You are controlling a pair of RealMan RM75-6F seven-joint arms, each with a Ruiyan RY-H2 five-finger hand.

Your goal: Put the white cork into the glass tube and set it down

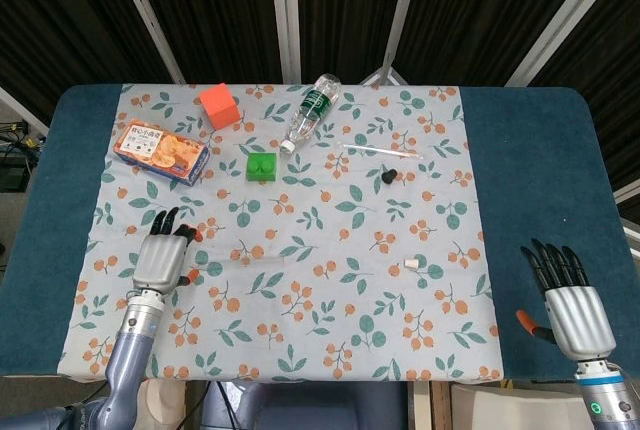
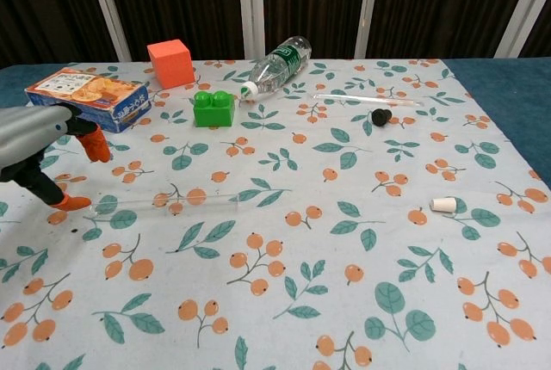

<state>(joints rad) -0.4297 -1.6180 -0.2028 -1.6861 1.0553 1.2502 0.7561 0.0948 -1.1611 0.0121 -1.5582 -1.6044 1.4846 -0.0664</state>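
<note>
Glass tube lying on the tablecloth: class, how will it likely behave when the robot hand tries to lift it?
The glass tube is a thin, clear cylinder lying flat on its side, so it will probably roll if nudged. Smooth glass may slip between the fingers of the left robot hand, and it looks fragile and light.
</note>
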